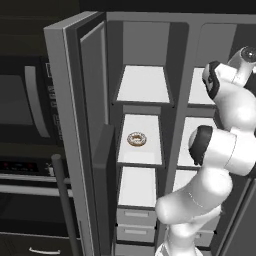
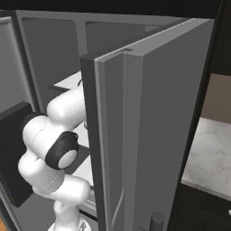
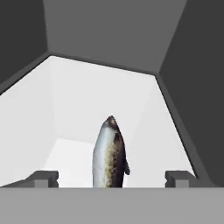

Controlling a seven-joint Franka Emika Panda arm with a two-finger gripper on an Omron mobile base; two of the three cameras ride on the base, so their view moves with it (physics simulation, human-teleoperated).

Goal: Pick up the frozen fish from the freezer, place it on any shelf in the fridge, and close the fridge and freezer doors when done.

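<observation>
The jaws (image 3: 112,179) are standing spread around the fish (image 3: 109,153) (on the shelf (image 3: 70,109)); withdrawing carelessly risks dragging it off.

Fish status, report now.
Gripper open, fingertips wide apart. Fish between them, touching neither, over the white shelf. Both doors open. Nothing in the way.

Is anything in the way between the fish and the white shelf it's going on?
Nothing visible blocks it. In the hand view the frozen fish sits between the spread fingertips of the gripper, just over the bare white shelf of the fridge. Whether it touches the shelf yet cannot be told.
</observation>
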